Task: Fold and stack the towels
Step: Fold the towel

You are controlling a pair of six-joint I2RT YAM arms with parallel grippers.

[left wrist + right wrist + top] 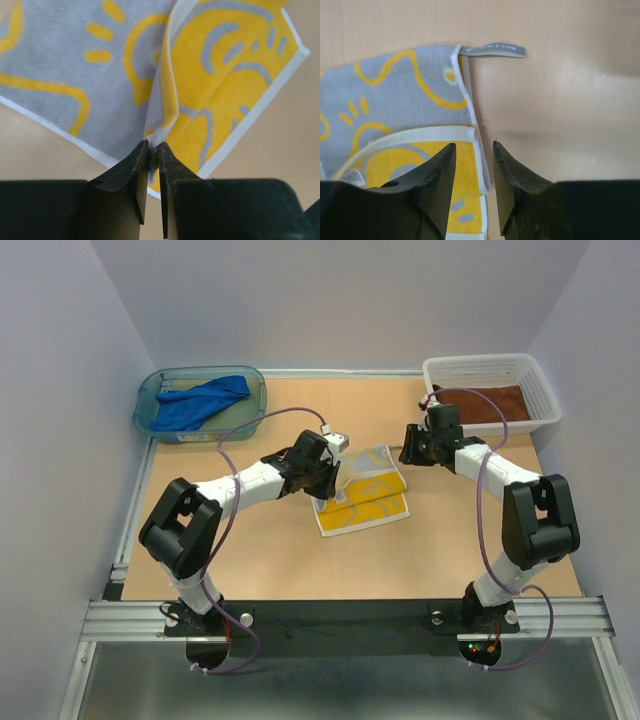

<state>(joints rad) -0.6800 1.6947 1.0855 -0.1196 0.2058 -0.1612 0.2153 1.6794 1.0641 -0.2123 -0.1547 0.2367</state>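
The yellow towel with the white and grey pattern lies partly folded in the middle of the table. My left gripper is shut on a raised fold at the towel's left edge, pinched between the fingertips. My right gripper is open just above the towel's right edge, with the white hem between the jaws. The blue towel lies crumpled in the teal tub. The rust-brown towel lies in the white basket.
The tub stands at the back left corner and the basket at the back right corner of the wooden table. A grey label tab sticks out from the towel's far corner. Grey walls enclose three sides.
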